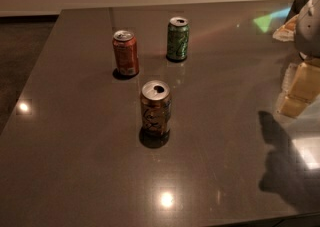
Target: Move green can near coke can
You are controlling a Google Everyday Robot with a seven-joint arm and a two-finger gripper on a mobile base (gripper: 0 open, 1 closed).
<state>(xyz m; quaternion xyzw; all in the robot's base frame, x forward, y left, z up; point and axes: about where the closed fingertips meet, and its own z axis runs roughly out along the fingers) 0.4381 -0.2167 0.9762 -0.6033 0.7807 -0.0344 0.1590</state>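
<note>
The green can (pixel 177 39), with lighter swirly markings and a silver top, stands upright towards the back of the dark table (pixel 75 161). The coke can (pixel 125 53), red-orange with a silver top, stands upright to its left and slightly nearer, about one can's height away. My gripper (pixel 310 23) shows as a grey rounded shape with yellowish fingers at the right edge, raised and far to the right of both cans, touching nothing. Its shadow falls on the table at the lower right.
A brownish-orange can (pixel 155 107) with dark swirl markings stands upright in front of the other two, near the table's middle. The pale-tipped thing at the far right edge is a finger of my gripper. The yellowish blocks (pixel 300 88) are one of the gripper's fingers.
</note>
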